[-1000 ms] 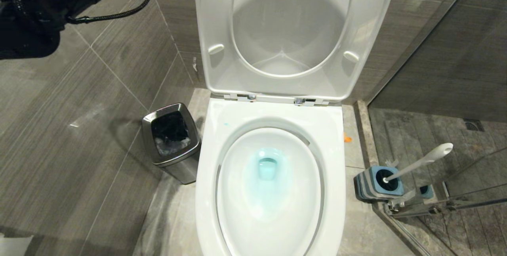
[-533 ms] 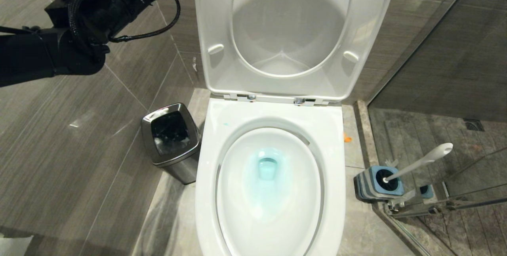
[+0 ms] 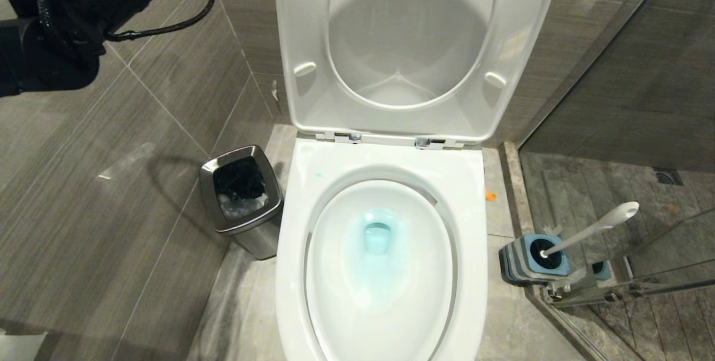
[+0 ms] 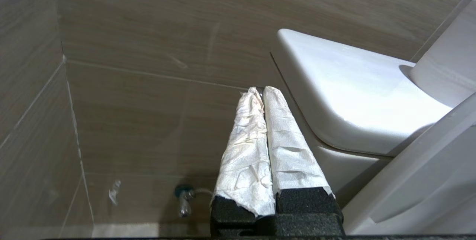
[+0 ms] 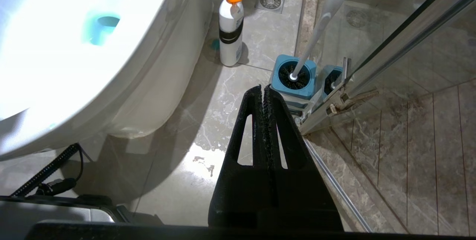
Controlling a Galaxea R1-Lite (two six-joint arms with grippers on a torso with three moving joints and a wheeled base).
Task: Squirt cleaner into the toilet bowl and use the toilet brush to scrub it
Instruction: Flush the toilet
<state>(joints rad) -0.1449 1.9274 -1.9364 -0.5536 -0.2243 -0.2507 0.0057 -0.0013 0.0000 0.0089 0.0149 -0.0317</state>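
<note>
Right of the toilet bowl [image 3: 475,193], tinted by turquoise cleaner [image 3: 375,249], your toilet brush [image 3: 586,232] stands in its holder [image 3: 522,263]. Your left gripper [image 4: 260,95], far left, and right gripper [image 5: 263,91] are both closed, empty.

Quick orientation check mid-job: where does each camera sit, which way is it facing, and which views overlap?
Head view: high, looking down at the toilet bowl, steel bin and toilet brush; left arm upper left.
Left wrist view: behind the shut, paper-wrapped left hand, facing the tiled wall and white tank.
Right wrist view: behind the shut right hand, facing the floor, a white bottle.
Head and right wrist views share bowl, brush, and cleaner.
</note>
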